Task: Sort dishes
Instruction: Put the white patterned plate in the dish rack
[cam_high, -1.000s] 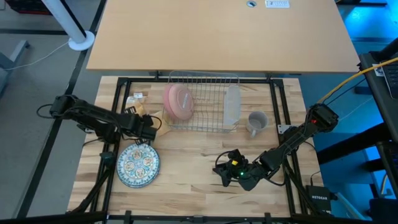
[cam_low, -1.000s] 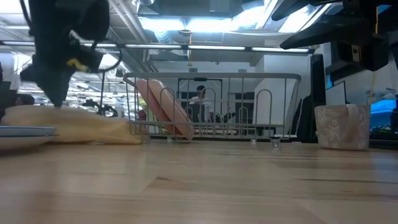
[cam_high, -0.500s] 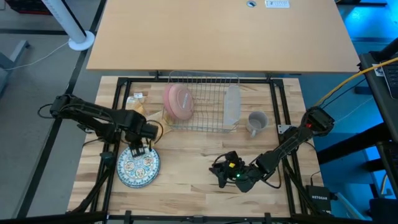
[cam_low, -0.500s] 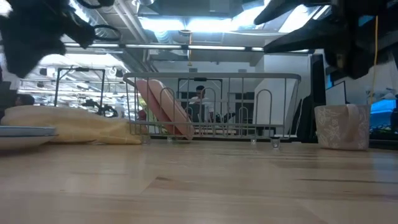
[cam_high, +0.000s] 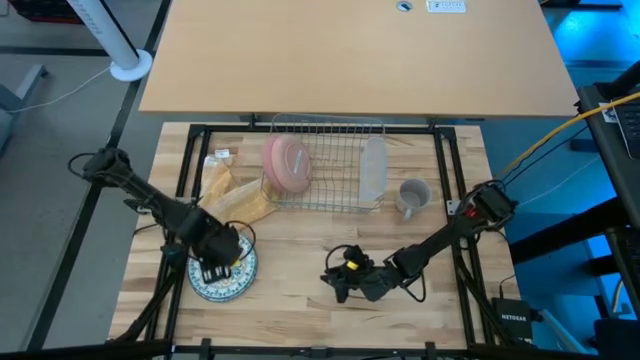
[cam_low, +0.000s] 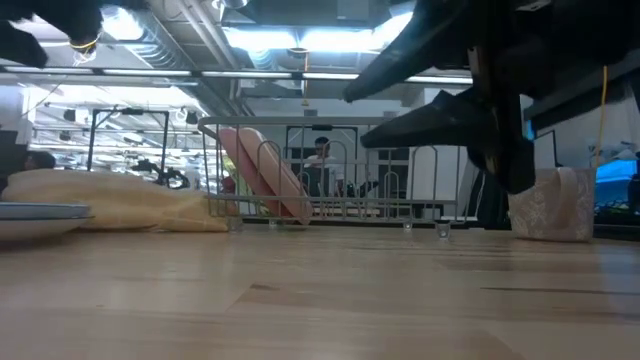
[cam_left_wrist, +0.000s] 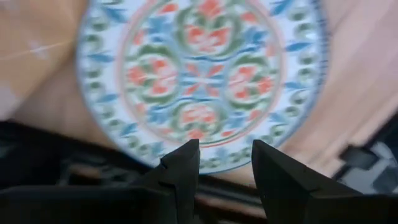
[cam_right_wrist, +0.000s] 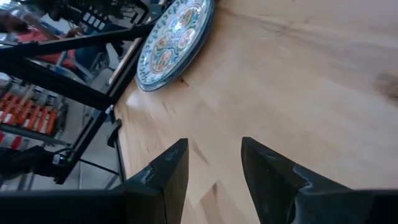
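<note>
Grippers hover empty: left gripper (cam_high: 212, 273) parted over the patterned plate (cam_high: 222, 268) (flat on table), right gripper (cam_high: 337, 284) parted mid-table.

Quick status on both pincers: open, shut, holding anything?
Left pincer: open, empty, above the patterned plate.
Right pincer: open, empty, over bare table.

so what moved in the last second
The left gripper swung from beside the cloth to over the patterned plate, fingers open and empty. The right gripper slid left across the table, open too. Plate, rack, pink dishes and mug stayed put.
</note>
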